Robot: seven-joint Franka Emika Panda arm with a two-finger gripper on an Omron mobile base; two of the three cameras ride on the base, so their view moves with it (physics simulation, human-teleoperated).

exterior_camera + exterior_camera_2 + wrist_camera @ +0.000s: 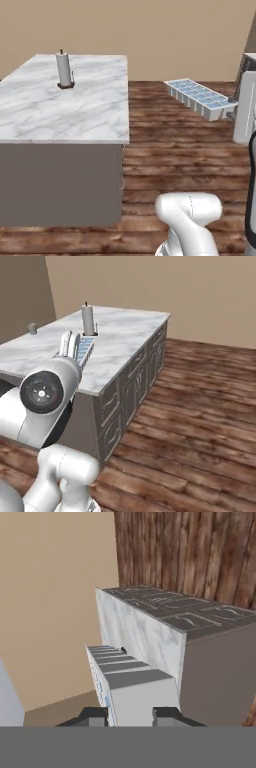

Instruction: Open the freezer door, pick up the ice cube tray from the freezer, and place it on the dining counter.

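Pincer (130, 714) is gripping the ice cube tray (200, 98) by one short end, jaws closed tight on it, one dark fingertip (93, 714) showing on each side of the tray in the hand view. Tray is hanging in the air over the wood floor (175, 150), off the surface's right-hand edge as the left base view sees it, not touching the top. It is sitting roughly level there, cups facing up. In the right base view the tray (84, 351) is poking out past the arm's big joint, seen against the dining counter (125, 331). Paper towel roll (64, 70) is standing upright near the middle of the marble surface. A small grey object (33, 328) is sitting by the left edge in the right base view, too small to identify.
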